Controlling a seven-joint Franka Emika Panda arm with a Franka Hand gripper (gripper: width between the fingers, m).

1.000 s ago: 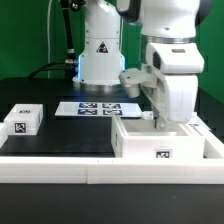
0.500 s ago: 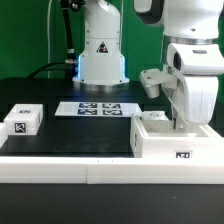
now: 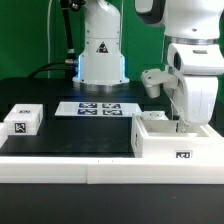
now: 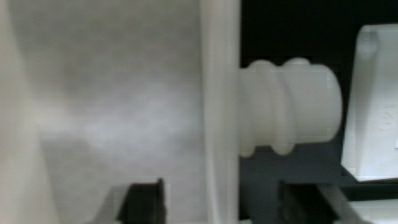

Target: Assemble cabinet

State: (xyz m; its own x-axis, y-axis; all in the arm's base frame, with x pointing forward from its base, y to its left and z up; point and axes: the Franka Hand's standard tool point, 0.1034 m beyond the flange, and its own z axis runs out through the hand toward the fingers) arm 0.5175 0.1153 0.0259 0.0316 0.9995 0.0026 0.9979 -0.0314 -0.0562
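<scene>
The cabinet (image 3: pixel 172 140), a large white box with a square tag on its front, sits at the exterior view's right. My gripper (image 3: pixel 183 122) reaches down into its top. In the wrist view my gripper (image 4: pixel 224 203) is open and straddles a thin upright wall of the cabinet (image 4: pixel 222 90). One dark finger (image 4: pixel 146 203) is on the inner side and the other is on the outer side, each with a gap to the wall. A ribbed white knob (image 4: pixel 294 105) sticks out from the wall's outer face.
A small white tagged block (image 3: pixel 22 120) lies at the exterior view's left. The marker board (image 3: pixel 98 108) lies flat in front of the robot base (image 3: pixel 102 60). A low white rail (image 3: pixel 90 172) runs along the front edge of the black mat.
One second ago the cabinet was nearer the middle. It and my gripper then shifted toward the exterior view's right. Nothing but my opening fingers has moved in the last half second.
</scene>
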